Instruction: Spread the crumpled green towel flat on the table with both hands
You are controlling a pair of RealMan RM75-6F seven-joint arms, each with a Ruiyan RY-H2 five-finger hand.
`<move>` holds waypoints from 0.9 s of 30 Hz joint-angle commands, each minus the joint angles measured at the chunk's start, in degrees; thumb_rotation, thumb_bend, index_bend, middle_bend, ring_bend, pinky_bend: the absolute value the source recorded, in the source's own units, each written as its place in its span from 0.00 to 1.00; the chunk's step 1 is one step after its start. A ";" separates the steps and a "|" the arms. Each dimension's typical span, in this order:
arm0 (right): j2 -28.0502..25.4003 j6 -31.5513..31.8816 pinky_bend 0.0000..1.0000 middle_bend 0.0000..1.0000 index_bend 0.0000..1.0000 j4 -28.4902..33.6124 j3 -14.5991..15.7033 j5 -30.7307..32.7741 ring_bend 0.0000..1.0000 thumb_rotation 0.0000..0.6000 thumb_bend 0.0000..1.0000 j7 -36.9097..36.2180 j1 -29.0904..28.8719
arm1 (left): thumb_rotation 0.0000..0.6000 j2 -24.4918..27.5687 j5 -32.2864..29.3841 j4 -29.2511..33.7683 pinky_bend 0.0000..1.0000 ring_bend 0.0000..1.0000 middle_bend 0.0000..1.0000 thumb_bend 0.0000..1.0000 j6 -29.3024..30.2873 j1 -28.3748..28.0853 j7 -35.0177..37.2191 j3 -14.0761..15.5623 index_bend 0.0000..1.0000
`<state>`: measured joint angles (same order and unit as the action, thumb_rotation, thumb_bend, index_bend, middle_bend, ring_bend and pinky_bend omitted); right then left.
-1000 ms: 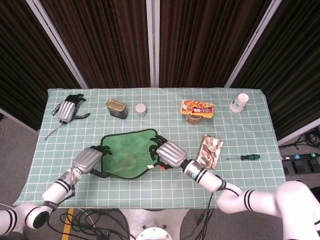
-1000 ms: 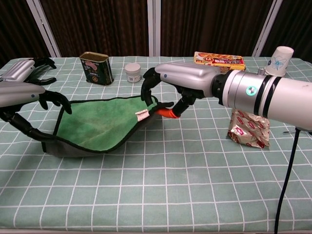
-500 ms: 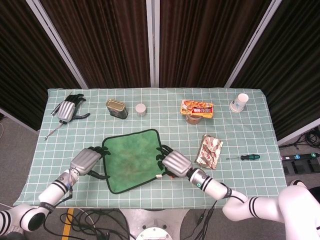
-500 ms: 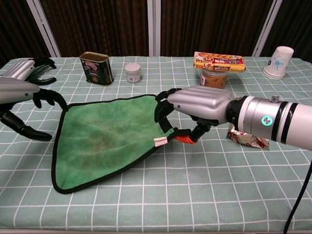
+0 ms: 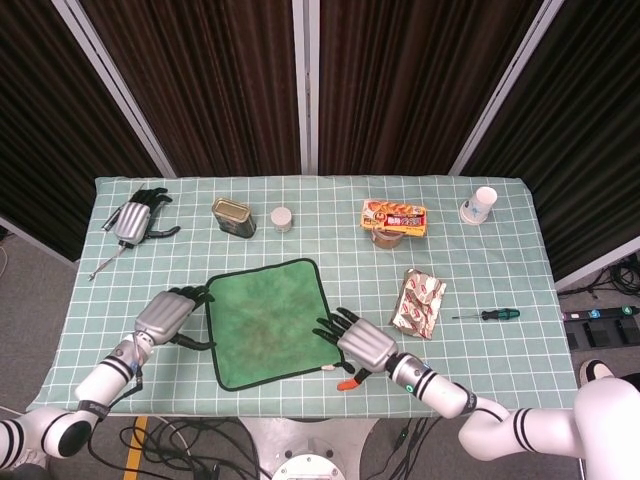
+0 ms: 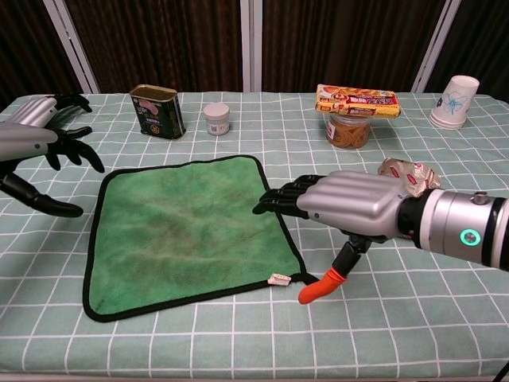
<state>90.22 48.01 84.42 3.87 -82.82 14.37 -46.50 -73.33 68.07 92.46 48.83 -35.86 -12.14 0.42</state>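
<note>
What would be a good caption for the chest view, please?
Green towel lies flat on the table; both hands, left and right, open beside it.

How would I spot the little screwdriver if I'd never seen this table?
Start at the green-checked tablecloth and go to its right side, past the crinkled foil snack packet. There lies the small screwdriver with a green and black handle, alone, the only thin tool on that side.

In the chest view, the left hand (image 6: 36, 155) is cut by the left edge — its wrist out of frame. The right forearm (image 6: 469, 239) runs off the right edge. Labels on the tin (image 6: 157, 111) — too small to read.
</note>
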 commanded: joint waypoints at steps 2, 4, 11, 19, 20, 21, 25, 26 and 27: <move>-4.00 2.92 0.00 0.00 0.00 3.73 -0.34 0.04 0.00 0.52 0.00 1.64 1.77 | 0.48 0.11 0.10 -0.39 0.26 0.20 0.23 0.00 2.41 1.39 1.65 -0.65 0.26; -5.85 6.60 0.00 0.00 0.00 5.46 -1.32 0.64 0.00 0.69 0.00 1.89 3.68 | 0.76 0.02 0.28 -0.74 0.26 0.20 0.23 0.00 5.04 2.58 2.11 -1.19 0.26; -12.01 20.57 0.00 0.10 0.16 9.07 -3.73 3.70 0.00 1.00 0.06 2.86 12.39 | 1.00 -0.71 -2.62 -1.73 0.26 0.20 0.23 0.04 15.12 8.11 2.80 -3.43 0.26; -18.72 33.75 0.00 0.11 0.16 10.30 -2.32 3.47 0.00 1.00 0.10 -1.60 23.58 | 1.00 -1.41 -2.12 -0.74 0.25 0.20 0.23 0.04 29.61 16.96 0.49 -2.74 0.26; -19.33 35.03 0.00 0.11 0.16 10.34 -2.18 3.37 0.00 1.00 0.10 -2.48 24.79 | 1.00 -1.51 -1.73 -0.30 0.25 0.20 0.23 0.04 31.36 17.99 0.27 -2.61 0.26; -20.01 36.67 0.00 0.11 0.16 10.31 -1.98 3.18 0.00 1.00 0.10 -3.54 26.33 | 1.00 -1.48 -1.02 0.32 0.25 0.20 0.23 0.04 33.45 19.33 -0.19 -2.19 0.26; -21.58 40.91 0.00 0.11 0.16 10.32 -1.07 2.28 0.00 1.00 0.10 -6.04 30.82 | 1.00 -0.63 1.20 3.07 0.25 0.20 0.23 0.04 37.76 23.00 -2.04 -0.05 0.26; -21.81 41.62 0.00 0.11 0.16 10.44 -0.89 2.18 0.00 1.00 0.10 -6.71 31.75 | 1.00 -0.30 1.71 3.84 0.25 0.20 0.23 0.04 38.39 23.67 -2.34 0.41 0.26; -22.04 42.44 0.00 0.11 0.15 10.55 -0.69 2.08 0.00 1.00 0.10 -7.49 32.91 | 1.00 0.10 2.26 4.83 0.25 0.20 0.23 0.04 39.33 24.53 -2.77 0.81 0.26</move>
<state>69.12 88.98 94.69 2.55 -80.28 8.48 -15.50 -73.97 68.91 95.43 86.46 -13.00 -13.72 -0.01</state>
